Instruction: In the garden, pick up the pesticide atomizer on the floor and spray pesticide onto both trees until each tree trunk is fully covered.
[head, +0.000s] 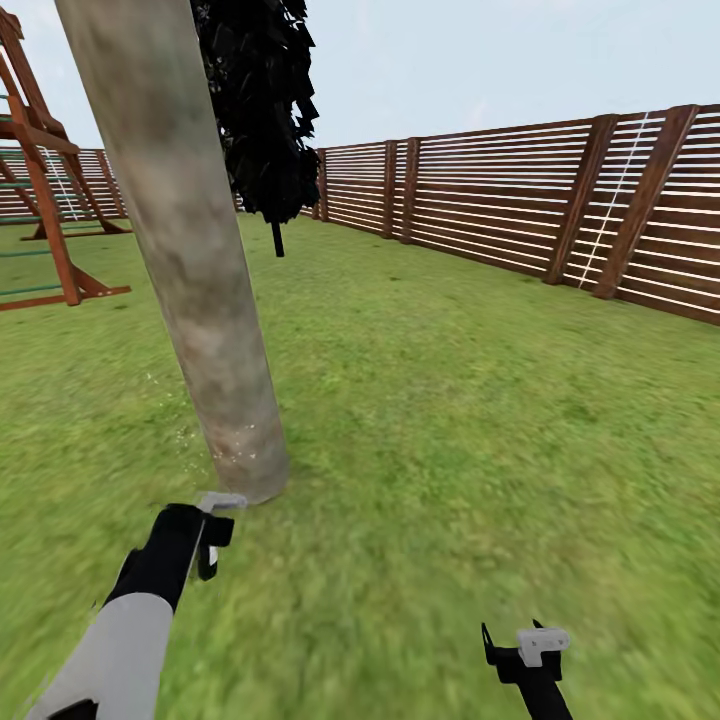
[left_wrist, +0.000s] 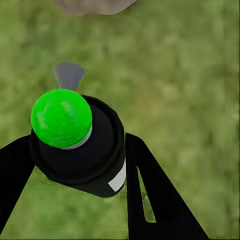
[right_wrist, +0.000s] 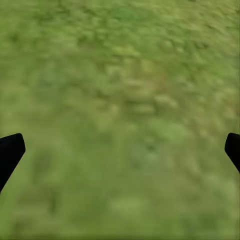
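Left wrist view, pesticide atomizer (left_wrist: 80, 150) gripped between left pincer (left_wrist: 75, 175) fingers

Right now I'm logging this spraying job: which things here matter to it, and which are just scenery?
Job:
atomizer, held in left gripper
trunk
white specks by the trunk's base

Scenery:
fence
wooden frame
dark bush
right gripper, open

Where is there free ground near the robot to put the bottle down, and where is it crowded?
Free: the grass between the tree trunk and the fence, and the patch under the open right gripper. Crowded: the trunk's base, where the left gripper holds the pesticide atomizer, and the far left by the wooden play frame.
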